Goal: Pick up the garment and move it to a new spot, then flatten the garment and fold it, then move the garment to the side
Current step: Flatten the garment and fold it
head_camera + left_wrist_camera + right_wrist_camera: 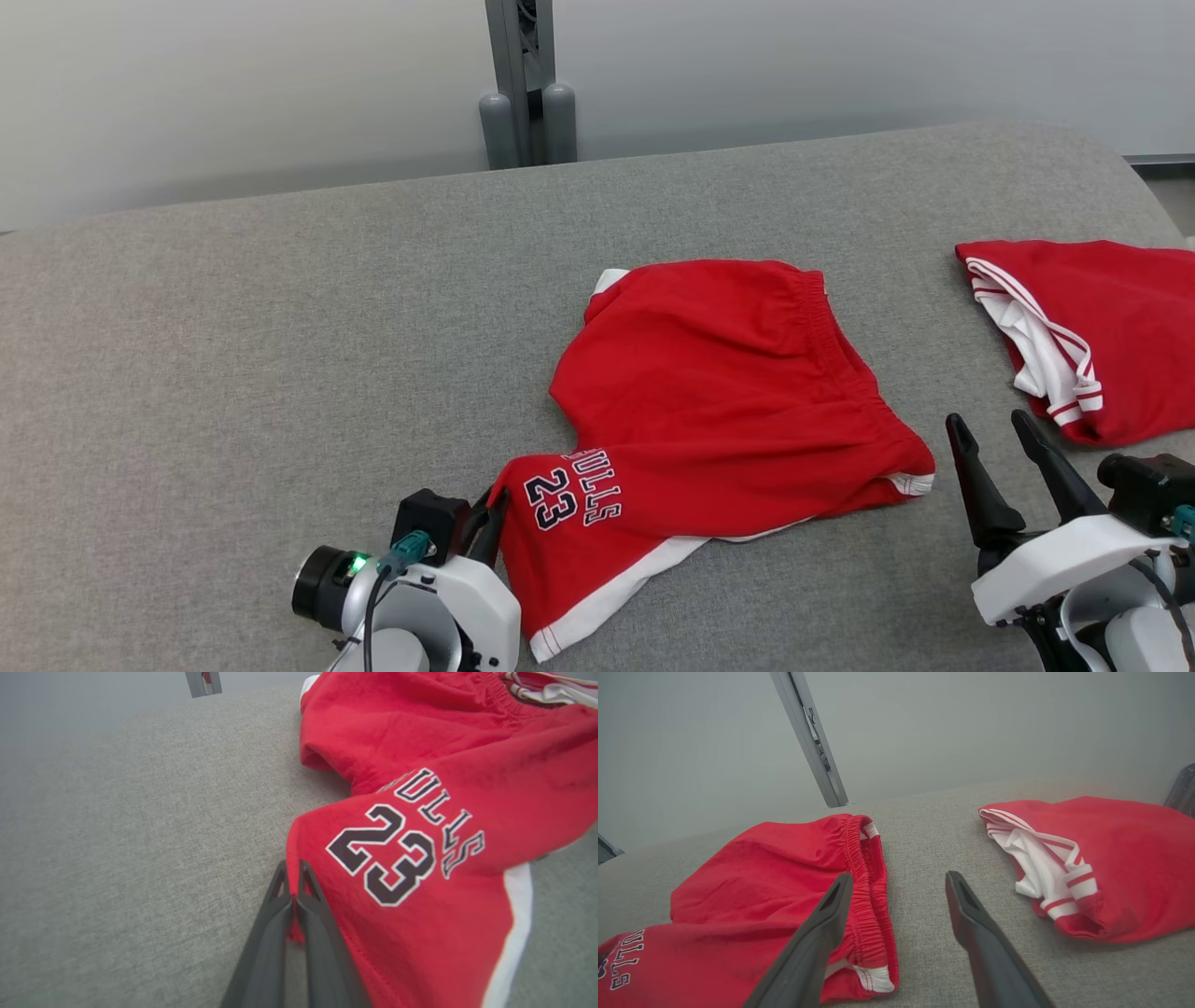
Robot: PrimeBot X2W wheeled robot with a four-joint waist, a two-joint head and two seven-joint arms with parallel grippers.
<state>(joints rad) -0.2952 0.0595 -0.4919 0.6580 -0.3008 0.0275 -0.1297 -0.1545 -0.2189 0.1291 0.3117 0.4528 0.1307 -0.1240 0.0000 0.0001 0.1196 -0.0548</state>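
The garment (pixel 719 392) is a pair of red shorts with white trim and a dark "23" print, lying crumpled on the grey padded table (pixel 233 373). My left gripper (pixel 495 509) is shut on the edge of its near leg beside the print; in the left wrist view the red hem (pixel 292 891) runs between the closed fingers of that gripper (pixel 293 865). My right gripper (pixel 990 431) stands open just right of the waistband corner, touching nothing. From the right wrist, that gripper (pixel 899 882) frames bare table beside the garment's elastic waistband (pixel 864 882).
A second red garment with white striped trim (pixel 1092 336) lies at the table's right edge, also in the right wrist view (pixel 1087 868). A grey metal post (pixel 525 84) stands behind the table against a pale wall. The table's left half is bare.
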